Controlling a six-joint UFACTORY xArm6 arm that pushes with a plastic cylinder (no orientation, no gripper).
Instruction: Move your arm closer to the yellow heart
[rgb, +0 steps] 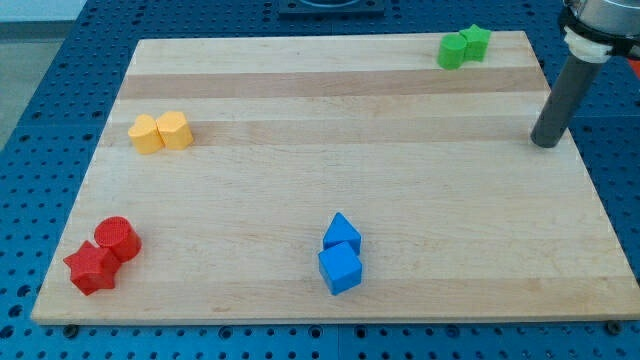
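1. the board (330, 150) looks like pale wood with visible grain, smooth and matt.
2. the yellow blocks (160, 132), red blocks (103, 254), blue blocks (341, 254) and green blocks (464, 46) look like smooth, matt plastic.
3. the rod (558, 100) is dark with a dull sheen.
4. the blue surface (40, 150) under the board is dotted with holes.

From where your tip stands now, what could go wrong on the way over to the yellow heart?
1. My tip is near the view's right edge and the two yellow blocks sit far left, touching. I cannot tell which is the heart, so I may approach the wrong one.
2. Overshooting would shove the pair rather than just come close.
3. A path dipping toward the view's bottom could clip the blue blocks.
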